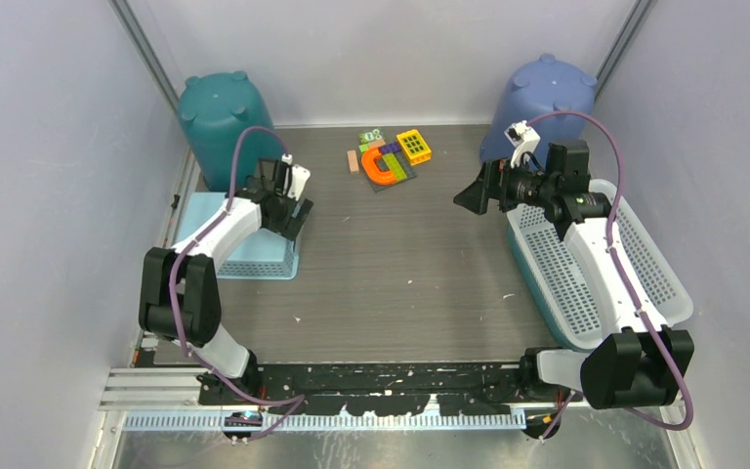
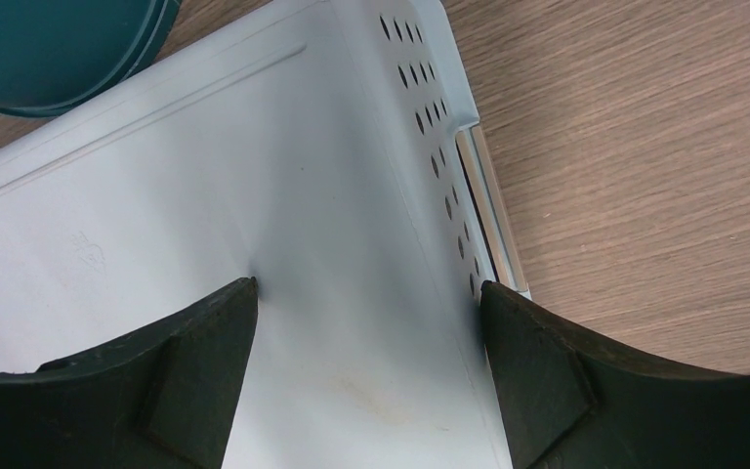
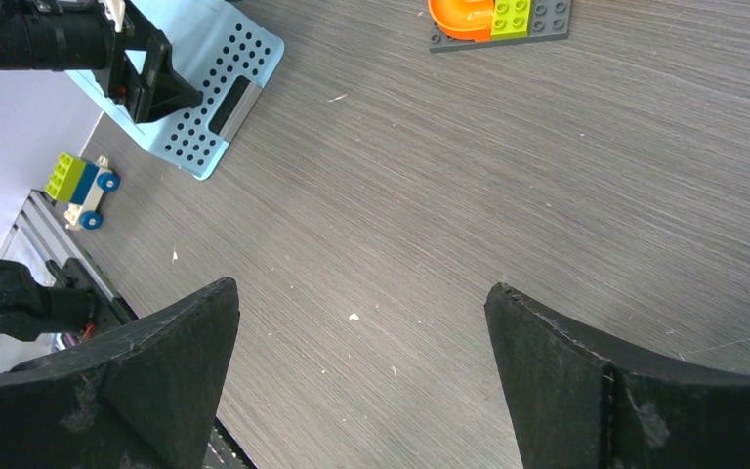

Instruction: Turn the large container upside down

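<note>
The large container [image 1: 547, 274] is a long white perforated basket with a teal edge, lying at the right of the table under my right arm. My right gripper [image 1: 469, 198] hangs open off the basket's far left corner, pointing left over bare table [image 3: 361, 288], with nothing between its fingers. My left gripper [image 1: 293, 210] is open over a small light-blue basket [image 1: 244, 249] lying bottom up at the left. In the left wrist view the left gripper [image 2: 366, 288] has one fingertip over the small basket's flat base [image 2: 205, 195] and the other at its perforated side.
A teal bucket [image 1: 220, 122] and a blue bucket [image 1: 542, 98] stand bottom up at the back corners. A pile of coloured bricks [image 1: 391, 156] lies at the back middle. A small toy car [image 3: 83, 181] sits near the left wall. Grey walls close in both sides.
</note>
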Motion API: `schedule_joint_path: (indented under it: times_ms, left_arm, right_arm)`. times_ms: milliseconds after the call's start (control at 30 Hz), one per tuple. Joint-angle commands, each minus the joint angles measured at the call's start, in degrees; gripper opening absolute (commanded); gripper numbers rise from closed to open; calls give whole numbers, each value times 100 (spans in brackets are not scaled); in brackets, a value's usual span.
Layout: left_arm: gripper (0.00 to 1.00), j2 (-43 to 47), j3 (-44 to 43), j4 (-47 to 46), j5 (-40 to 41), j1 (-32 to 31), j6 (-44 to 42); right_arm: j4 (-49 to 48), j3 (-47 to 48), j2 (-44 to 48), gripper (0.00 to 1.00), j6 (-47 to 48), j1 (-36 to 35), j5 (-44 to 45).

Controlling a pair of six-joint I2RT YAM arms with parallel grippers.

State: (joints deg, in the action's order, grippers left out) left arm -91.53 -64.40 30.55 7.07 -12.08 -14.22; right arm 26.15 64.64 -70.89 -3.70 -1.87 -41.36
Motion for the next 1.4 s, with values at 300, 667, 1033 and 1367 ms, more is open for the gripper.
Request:
schedule_joint_path:
  times_ms: [300, 667, 1033, 1367]
  left_arm:
    - [84, -233, -123, 157, -5, 203, 76]
    - [96, 148, -299, 280, -232, 214, 160]
    - [100, 916, -932, 444, -449, 201, 164]
    - [100, 2049, -719, 699, -1645, 184, 167]
  right_arm:
    - [-198, 13, 56, 100, -34, 11, -104]
    - [-177, 37, 35, 100, -21, 11, -73]
    - [401, 442, 254, 100, 519, 6, 780]
    - [2263, 1161, 944, 100, 1991, 3, 2956]
